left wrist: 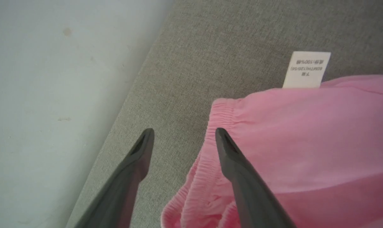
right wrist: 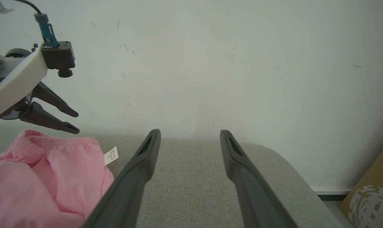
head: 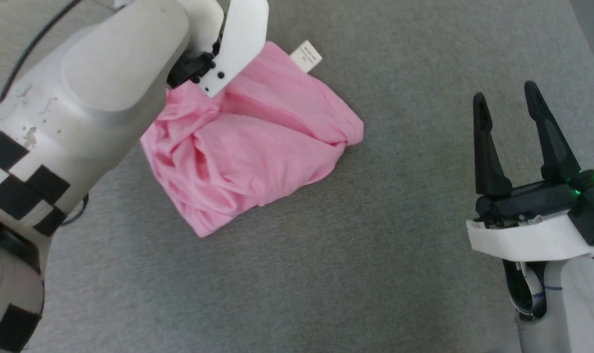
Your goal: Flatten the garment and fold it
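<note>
Pink shorts [head: 257,152] lie crumpled at upper centre. Our left gripper [left wrist: 184,131] hovers over the waistband [left wrist: 221,114], fingers apart and empty. Our right gripper [head: 505,90], lower right, is likewise spread.

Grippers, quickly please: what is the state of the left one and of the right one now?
Left gripper: open, holding nothing, just above the garment.
Right gripper: open, holding nothing, away from the garment.

A grey fabric-covered table [head: 385,255] spreads across the head view. In the right wrist view, a scuffed white wall [right wrist: 242,63] rises behind it, with a brown cardboard box [right wrist: 371,190] at lower right.
</note>
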You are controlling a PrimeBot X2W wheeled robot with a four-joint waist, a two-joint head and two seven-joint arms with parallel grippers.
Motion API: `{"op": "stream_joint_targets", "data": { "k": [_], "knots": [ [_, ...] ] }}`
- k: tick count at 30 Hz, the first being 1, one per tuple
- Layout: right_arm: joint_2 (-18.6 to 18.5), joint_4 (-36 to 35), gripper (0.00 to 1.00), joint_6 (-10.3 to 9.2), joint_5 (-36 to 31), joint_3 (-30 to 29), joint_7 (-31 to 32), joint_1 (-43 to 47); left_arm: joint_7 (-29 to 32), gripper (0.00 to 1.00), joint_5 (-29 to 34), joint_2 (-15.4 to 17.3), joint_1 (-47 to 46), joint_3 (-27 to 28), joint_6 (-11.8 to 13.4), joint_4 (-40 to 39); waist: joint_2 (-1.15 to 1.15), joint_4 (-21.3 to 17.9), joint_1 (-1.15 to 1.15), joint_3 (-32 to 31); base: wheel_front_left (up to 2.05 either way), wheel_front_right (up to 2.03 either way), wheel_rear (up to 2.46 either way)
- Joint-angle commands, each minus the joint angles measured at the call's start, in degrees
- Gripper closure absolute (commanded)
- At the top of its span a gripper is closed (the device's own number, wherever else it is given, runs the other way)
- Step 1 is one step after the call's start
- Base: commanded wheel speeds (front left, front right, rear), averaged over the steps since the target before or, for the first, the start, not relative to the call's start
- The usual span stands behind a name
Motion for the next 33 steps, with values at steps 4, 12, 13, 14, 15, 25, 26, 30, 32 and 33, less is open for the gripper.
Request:
{"op": "stream_joint_targets", "data": {
  "k": [4, 12, 13, 14, 15, 25, 26, 30, 32, 33],
  "knots": [
    [0.33, 0.65, 0.0, -0.06, 1.35, 0.86, -0.28, -2.01, 9.66, 0.0, 1.91, 2.26, 2.54, -0.46, -0.37, -5.36, 0.0, -5.63, -0.02, 7.37, 0.0, 0.0, 0.0],
    [0.34, 1.15, 0.0, -0.06, 1.77, 1.67, -0.28, -3.13, 18.64, 0.0, 2.79, 6.21, 6.4, -0.48, -0.37, -11.11, 0.0, -6.15, -0.02, 8.72, 0.0, 0.0, 0.0],
    [0.34, 1.21, 0.0, -0.06, 1.65, 1.63, -0.28, -3.14, 19.33, 0.0, 2.31, 6.54, 6.82, -0.49, -0.37, -11.89, 0.0, -5.93, -0.02, 8.51, 0.0, 0.0, 0.0],
    [0.34, 1.29, 0.0, -0.06, 1.43, 1.58, -0.28, -3.14, 19.55, 0.55, 2.09, 6.82, 6.94, -0.49, -0.37, -12.74, 0.0, -5.61, -0.02, 8.23, 0.0, 0.0, 0.0],
    [0.34, 1.35, 0.0, -0.06, 1.2, 1.45, -0.28, -3.12, 19.33, 1.0, 1.91, 7.04, 6.92, -0.49, -0.37, -13.39, 0.0, -5.21, -0.02, 7.87, 0.0, 0.0, 0.0],
    [0.34, 2.22, 0.0, -0.06, -2.7, -0.36, -0.28, 0.35, -3.69, 1.0, -3.13, 8.2, 6.07, -0.49, -0.37, -16.81, 0.0, 3.01, -0.02, -0.14, 0.0, 0.0, 0.0],
    [0.34, 2.36, 0.0, -0.06, -3.19, -0.61, -0.28, 0.89, -6.41, 1.0, -3.57, 9.07, 6.5, -0.49, -0.37, -17.02, 0.0, 4.04, -0.02, -1.21, 0.0, 0.0, 0.0],
    [0.34, 2.61, 0.0, -0.06, -4.55, -1.21, -0.28, 2.99, -16.19, 1.0, -6.31, 13.87, 9.59, 1.03, -0.37, -15.62, 0.0, 7.87, -0.02, -4.65, 0.0, 0.0, 0.0],
    [0.34, 2.72, 0.0, -0.06, -5.02, -1.15, -0.28, 3.82, -19.61, 1.0, -7.27, 16.4, 11.83, 2.3, 0.3, -14.06, 0.0, 9.52, -0.02, -5.9, 0.0, 0.0, 0.0],
    [0.34, 2.77, 0.0, -0.06, -5.21, -1.06, -0.28, 4.13, -20.92, 1.0, -7.78, 17.53, 13.12, 2.75, 0.8, -13.36, 0.0, 10.23, -0.02, -6.4, 0.0, 0.0, 0.0]
  ]
}}
